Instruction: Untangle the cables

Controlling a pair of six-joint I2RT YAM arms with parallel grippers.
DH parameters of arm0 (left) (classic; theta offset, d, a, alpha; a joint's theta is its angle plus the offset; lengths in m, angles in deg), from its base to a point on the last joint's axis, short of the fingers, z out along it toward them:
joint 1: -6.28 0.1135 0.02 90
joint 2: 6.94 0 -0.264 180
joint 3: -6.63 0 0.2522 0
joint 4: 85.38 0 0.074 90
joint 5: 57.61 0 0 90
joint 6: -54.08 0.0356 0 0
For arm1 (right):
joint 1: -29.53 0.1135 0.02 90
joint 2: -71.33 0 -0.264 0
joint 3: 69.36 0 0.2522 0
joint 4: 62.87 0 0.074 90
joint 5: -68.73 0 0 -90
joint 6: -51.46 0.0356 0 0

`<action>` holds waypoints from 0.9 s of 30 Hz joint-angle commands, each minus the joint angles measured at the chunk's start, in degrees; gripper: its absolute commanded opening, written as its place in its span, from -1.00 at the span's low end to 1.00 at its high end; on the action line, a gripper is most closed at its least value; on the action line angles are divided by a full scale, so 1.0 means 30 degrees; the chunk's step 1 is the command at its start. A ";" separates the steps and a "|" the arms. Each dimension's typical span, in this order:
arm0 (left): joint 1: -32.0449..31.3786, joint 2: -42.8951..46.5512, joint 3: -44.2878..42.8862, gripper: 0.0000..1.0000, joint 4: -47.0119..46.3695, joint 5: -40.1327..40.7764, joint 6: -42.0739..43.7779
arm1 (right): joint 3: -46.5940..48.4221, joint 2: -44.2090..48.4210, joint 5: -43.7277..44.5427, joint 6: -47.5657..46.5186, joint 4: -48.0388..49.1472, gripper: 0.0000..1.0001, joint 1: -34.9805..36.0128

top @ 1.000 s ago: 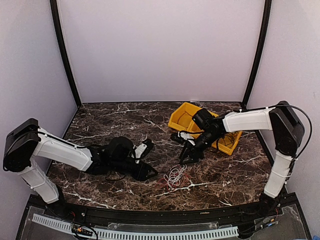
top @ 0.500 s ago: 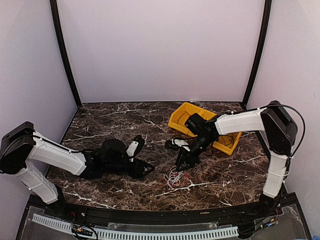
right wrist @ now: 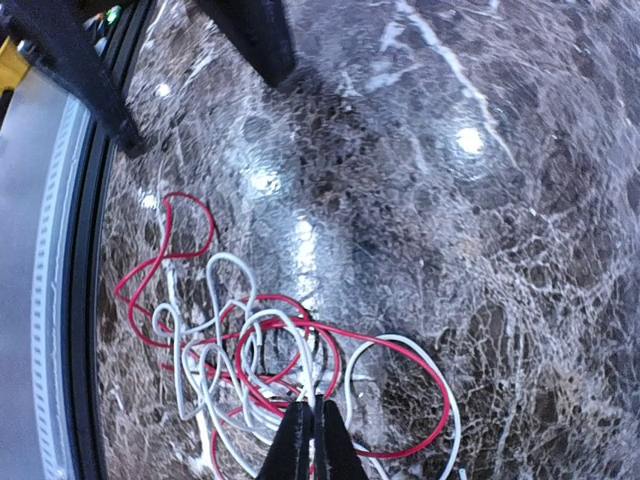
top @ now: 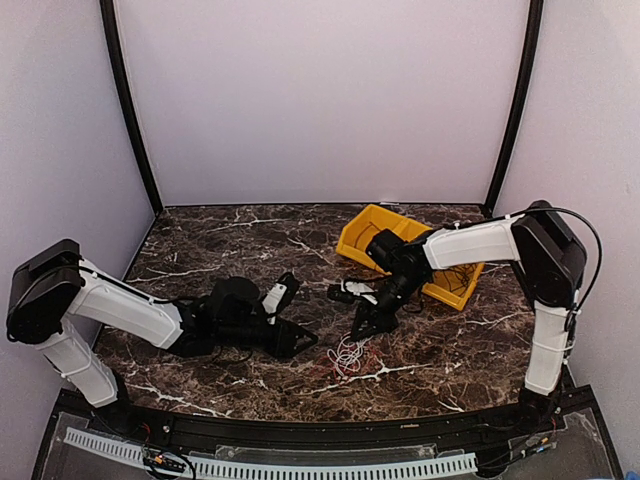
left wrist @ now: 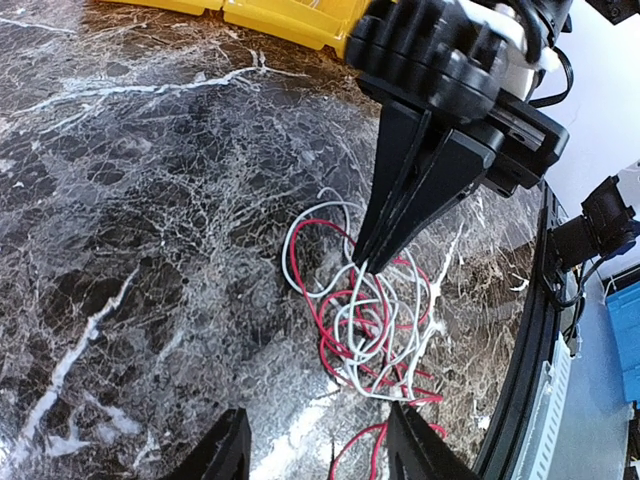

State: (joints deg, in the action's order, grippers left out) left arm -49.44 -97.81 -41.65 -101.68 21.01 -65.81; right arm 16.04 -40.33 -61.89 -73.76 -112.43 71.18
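Pinching a strand at the far side of the tangled thin white and red cables (left wrist: 370, 320) on the dark marble counter (top: 200, 250) with the right end effector (left wrist: 365, 262), closed tight, likely to draw it free. Hovering just beside with the left end effector (left wrist: 320, 452), jaws apart and empty, probably to pin the rest.

A dark marble counter (top: 220, 250), veined in white, fills the floor of a pale-walled enclosure (top: 320, 100). A yellow bin (top: 356, 236) sits toward the far right, set at an angle. Something thin may lie inside it, too small to tell. A white slotted strip (top: 300, 466) runs along the near edge.
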 commanded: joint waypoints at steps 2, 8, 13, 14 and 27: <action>-0.0268 -0.0179 -0.0360 0.06 -0.0695 0.0293 -0.0295 | 0.0535 0.0538 -0.0898 -0.0066 -0.0304 -1.00 0.0250; -0.1622 -0.0177 -0.1246 0.22 -0.2192 0.1341 0.1807 | 0.0734 0.2468 -0.2180 0.0422 -0.0699 -1.00 0.0236; -0.2013 -0.1047 -0.2565 0.10 -0.2921 0.2052 0.2967 | 0.1535 0.3120 -0.3003 0.0214 -0.2124 -1.00 0.0238; -0.2017 -0.1214 -0.2707 0.06 -0.2999 0.2073 0.3081 | 0.1571 0.3249 -0.3059 0.0211 -0.2204 -1.00 0.0257; -0.2021 -0.1604 -0.3291 -0.82 -0.1756 0.2083 0.3089 | 0.0810 0.3891 -0.2726 0.0311 -0.1707 -1.00 0.0255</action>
State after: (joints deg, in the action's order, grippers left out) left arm -55.43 -104.28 -51.57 -108.06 26.34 -56.85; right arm 19.67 -30.45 -69.67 -73.06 -117.56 71.18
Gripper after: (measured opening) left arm 0.124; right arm 0.009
